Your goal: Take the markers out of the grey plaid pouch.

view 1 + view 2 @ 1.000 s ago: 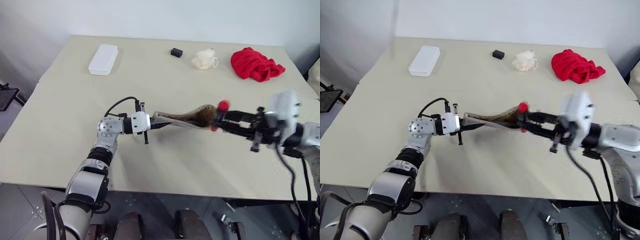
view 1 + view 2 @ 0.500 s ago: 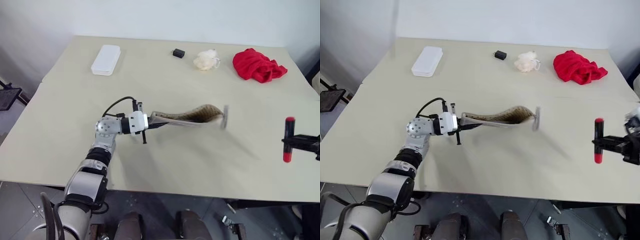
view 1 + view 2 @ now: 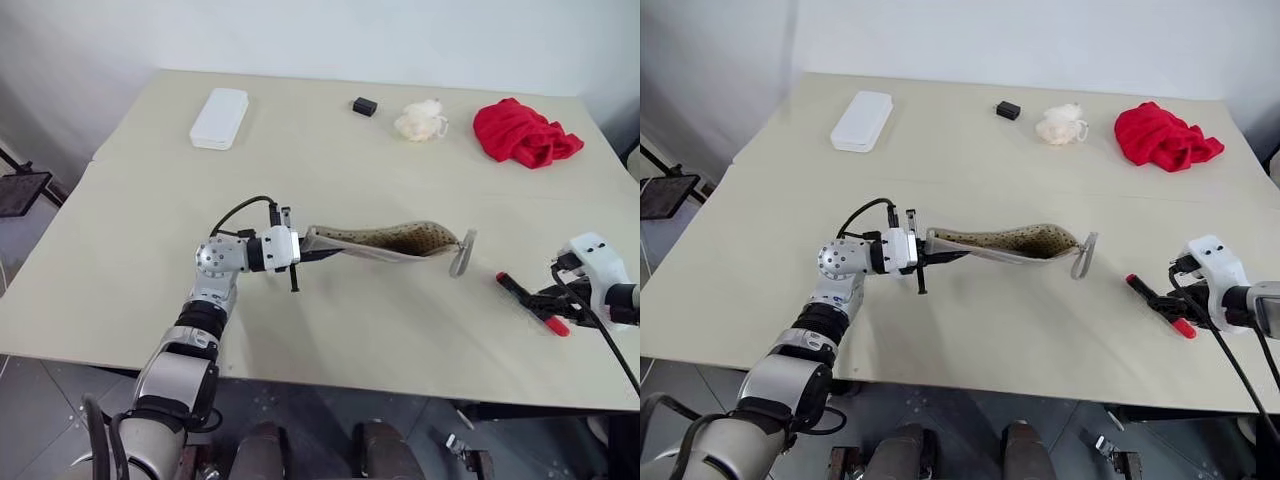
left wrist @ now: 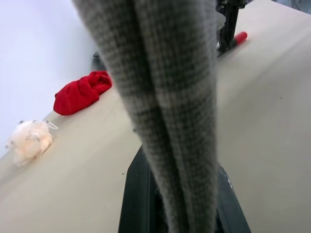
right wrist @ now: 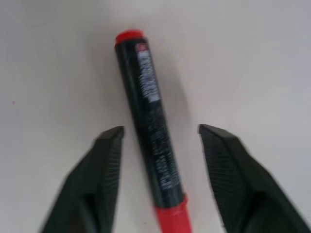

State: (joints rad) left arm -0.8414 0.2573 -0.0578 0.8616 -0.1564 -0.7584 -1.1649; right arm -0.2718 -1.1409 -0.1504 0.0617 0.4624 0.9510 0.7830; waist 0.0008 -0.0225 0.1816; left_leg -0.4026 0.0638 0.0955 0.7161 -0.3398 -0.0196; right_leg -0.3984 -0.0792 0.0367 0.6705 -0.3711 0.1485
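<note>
Right wrist view: black marker with red ends (image 5: 151, 141) lies flat on the table (image 3: 330, 150), between the two black fingers (image 5: 104, 179) of the right gripper (image 3: 545, 303); jaws apart, neither finger touching the marker body. Head views put this marker near the table's right front area, gripper low over it.

Left gripper (image 3: 318, 247) jaws clamped on one end of the grey plaid pouch (image 3: 385, 240), holding it off the table, roughly level, sagging a bit mid-length. Far end of pouch points toward the right gripper, mouth open, beige dotted lining visible, a small grey flap or pull (image 3: 462, 252) hanging at that end. Pouch and black marker apart, not touching. Left wrist view: grey woven fabric (image 4: 170, 97) pinched between the fingers, close up.

Green marker: can't tell where it is.

Far side of table: white rectangular case (image 3: 220, 117) at left, small black block (image 3: 365, 105), white fluffy ball (image 3: 420, 120), red cloth (image 3: 525, 133) at right, all well apart from the pouch.
</note>
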